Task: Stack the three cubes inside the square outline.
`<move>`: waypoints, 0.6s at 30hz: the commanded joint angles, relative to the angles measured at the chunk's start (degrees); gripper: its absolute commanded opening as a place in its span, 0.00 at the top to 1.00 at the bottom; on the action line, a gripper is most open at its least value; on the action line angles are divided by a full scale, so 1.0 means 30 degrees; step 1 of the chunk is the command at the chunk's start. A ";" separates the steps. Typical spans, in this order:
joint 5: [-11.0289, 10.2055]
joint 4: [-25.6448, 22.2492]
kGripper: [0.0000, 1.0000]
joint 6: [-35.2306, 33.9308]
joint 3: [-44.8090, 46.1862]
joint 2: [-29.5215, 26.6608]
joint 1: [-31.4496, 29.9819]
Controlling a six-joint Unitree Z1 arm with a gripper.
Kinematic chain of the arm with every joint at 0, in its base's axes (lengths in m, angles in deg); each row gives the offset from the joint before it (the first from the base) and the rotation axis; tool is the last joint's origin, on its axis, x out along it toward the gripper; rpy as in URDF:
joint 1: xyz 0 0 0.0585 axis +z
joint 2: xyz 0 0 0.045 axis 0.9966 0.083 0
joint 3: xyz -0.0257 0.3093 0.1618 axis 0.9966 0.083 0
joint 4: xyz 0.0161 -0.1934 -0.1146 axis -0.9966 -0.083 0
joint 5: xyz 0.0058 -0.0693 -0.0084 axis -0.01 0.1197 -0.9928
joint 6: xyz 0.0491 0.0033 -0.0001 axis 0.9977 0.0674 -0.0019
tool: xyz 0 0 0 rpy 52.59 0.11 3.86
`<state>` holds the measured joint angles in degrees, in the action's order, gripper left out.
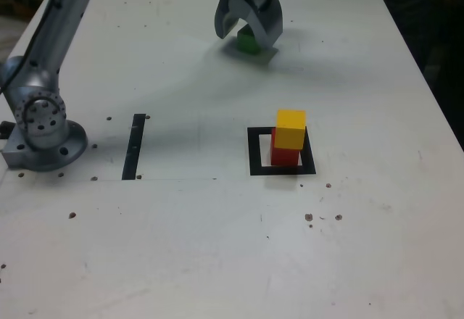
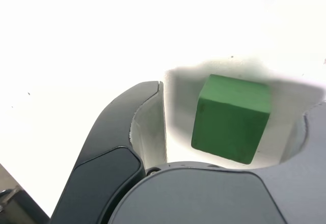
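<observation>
The end effector (image 1: 250, 35) is spread around the green cube (image 1: 247, 41) on the surface (image 1: 181, 246), gaps showing; yellow cube (image 1: 291, 130) tops red cube (image 1: 284, 153) in the square outline (image 1: 255, 152).

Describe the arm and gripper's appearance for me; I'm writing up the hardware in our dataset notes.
The arm is smooth silver-grey metal, rising from a round joint housing ringed with small bolt holes on a flat base. The gripper is dark grey with two broad, curved claw-like jaws; the wrist view shows pale inner linings. A black cable runs along the arm; no markings are visible.
</observation>
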<state>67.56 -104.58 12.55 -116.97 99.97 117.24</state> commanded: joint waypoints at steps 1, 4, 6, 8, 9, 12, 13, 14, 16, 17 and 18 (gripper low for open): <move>0.0236 0.0073 0.34 0.0086 -0.0097 0.0121 0.0058; 0.0675 0.0170 0.46 0.0176 -0.0171 0.0158 0.0114; 0.0907 0.0230 0.53 0.0230 -0.0207 0.0186 0.0150; 0.1060 0.0240 0.59 0.0245 -0.0240 0.0205 0.0168; 0.1125 0.0232 0.61 0.0280 -0.0245 0.0209 0.0174; 0.1186 0.0169 0.65 0.0442 -0.0188 0.0272 0.0175; 0.1186 0.0160 0.66 0.0491 -0.0166 0.0307 0.0175; 0.1195 0.0167 0.67 0.0529 -0.0144 0.0344 0.0175; 0.1287 0.0213 0.71 0.0505 -0.0122 0.0402 0.0185; 0.1387 0.0242 0.73 0.0470 -0.0125 0.0420 0.0200; 0.1512 0.0283 0.76 0.0416 -0.0133 0.0427 0.0222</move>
<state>71.63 -103.99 14.06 -117.33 100.99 117.69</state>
